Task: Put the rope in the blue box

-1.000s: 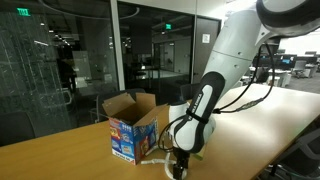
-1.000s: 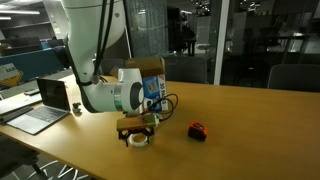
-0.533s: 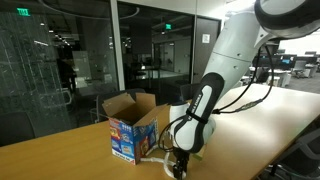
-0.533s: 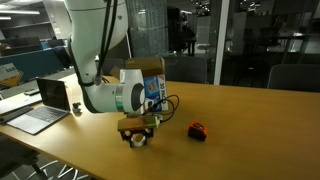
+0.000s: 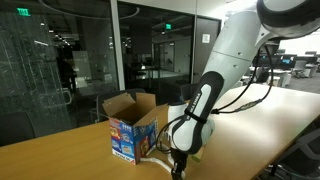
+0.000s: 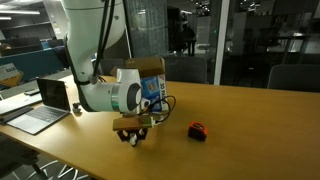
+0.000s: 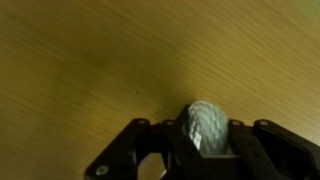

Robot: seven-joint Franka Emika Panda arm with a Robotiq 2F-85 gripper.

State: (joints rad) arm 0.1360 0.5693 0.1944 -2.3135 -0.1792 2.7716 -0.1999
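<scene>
The rope (image 7: pixel 203 120) shows in the wrist view as a bunched white braided cord, pinched between the black jaws of my gripper (image 7: pixel 205 140). The gripper (image 5: pixel 178 162) hangs just above the wooden table, close beside the blue box (image 5: pixel 133 131), which stands with its brown flaps open. In the exterior view from the opposite side, the gripper (image 6: pixel 133 134) is in front of the blue box (image 6: pixel 153 88), and the arm partly hides the box. In both exterior views the rope is too small to make out clearly.
A small red-and-black object (image 6: pixel 197 130) lies on the table (image 6: pixel 250 130) a little way from the gripper. An open laptop (image 6: pixel 45 105) sits near one table end. Glass walls stand behind the table.
The jaws have closed from wide open onto the white rope. The gripper has lowered slightly toward the table with the rope bunched in it.
</scene>
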